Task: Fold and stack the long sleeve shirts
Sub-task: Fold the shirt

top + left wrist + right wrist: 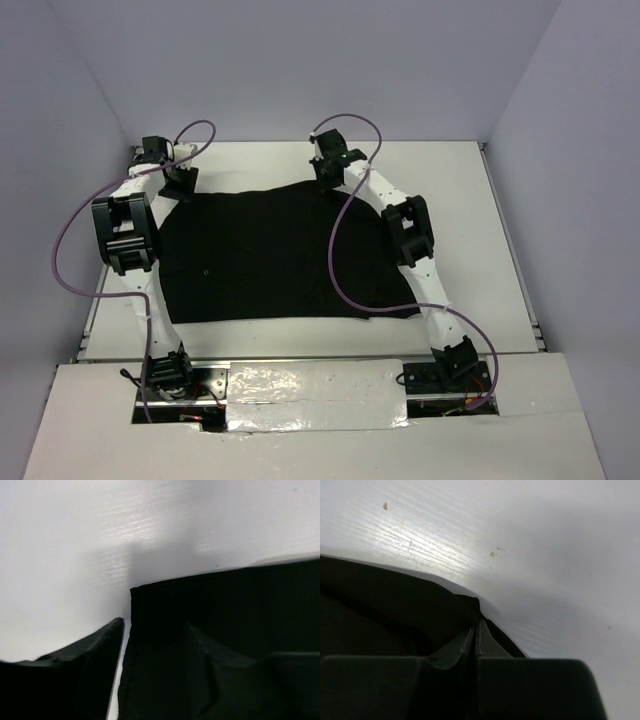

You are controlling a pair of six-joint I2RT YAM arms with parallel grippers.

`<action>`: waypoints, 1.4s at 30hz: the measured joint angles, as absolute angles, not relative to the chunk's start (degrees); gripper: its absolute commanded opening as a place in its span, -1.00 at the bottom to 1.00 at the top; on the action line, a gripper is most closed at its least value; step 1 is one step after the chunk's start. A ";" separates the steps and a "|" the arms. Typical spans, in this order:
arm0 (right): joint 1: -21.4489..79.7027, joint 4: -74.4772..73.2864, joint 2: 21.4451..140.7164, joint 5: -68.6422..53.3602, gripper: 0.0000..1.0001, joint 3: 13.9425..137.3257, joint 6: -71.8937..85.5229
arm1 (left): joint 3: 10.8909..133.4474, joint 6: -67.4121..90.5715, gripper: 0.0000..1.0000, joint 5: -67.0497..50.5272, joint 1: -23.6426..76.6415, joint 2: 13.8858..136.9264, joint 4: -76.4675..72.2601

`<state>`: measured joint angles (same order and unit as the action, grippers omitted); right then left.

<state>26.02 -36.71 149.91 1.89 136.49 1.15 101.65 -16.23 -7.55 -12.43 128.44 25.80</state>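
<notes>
Black long sleeve shirt (270, 255) lay spread flat across the white desk (440, 170), pale lilac walls (300, 60) all round, left pincer (179, 186) apart at its far-left corner, right pincer (325, 172) clamped on the far edge

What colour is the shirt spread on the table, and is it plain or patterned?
The shirt is plain black, with no pattern visible; the top external view shows it best.

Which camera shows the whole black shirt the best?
The top external view: the black shirt lies spread on the table, nearly all of it showing. The left wrist view shows only one corner, and the right wrist view only a dark edge.
</notes>
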 measured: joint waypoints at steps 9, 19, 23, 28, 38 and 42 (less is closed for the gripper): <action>26.09 -25.52 142.74 4.91 -1.00 122.48 1.32 | 101.23 -18.15 -1.00 -9.41 -12.43 128.46 27.16; 26.17 -7.60 123.17 7.31 -1.00 96.97 4.71 | 94.30 -20.97 -1.00 -12.49 -12.45 124.38 25.47; 26.98 0.25 118.41 7.73 -1.00 88.14 3.70 | 91.57 -22.06 -1.00 -13.93 -12.43 122.32 26.70; 31.48 7.73 115.11 9.76 -0.98 78.70 -1.19 | 90.35 -23.33 -0.48 -14.28 -12.05 121.30 28.88; 45.69 18.96 109.78 13.41 -0.43 61.78 -17.43 | 90.48 -24.08 -1.00 -13.78 -11.55 120.90 30.87; 48.12 16.95 109.45 11.75 0.96 59.96 -20.16 | 89.43 -24.10 -1.00 -13.30 -11.51 120.22 30.92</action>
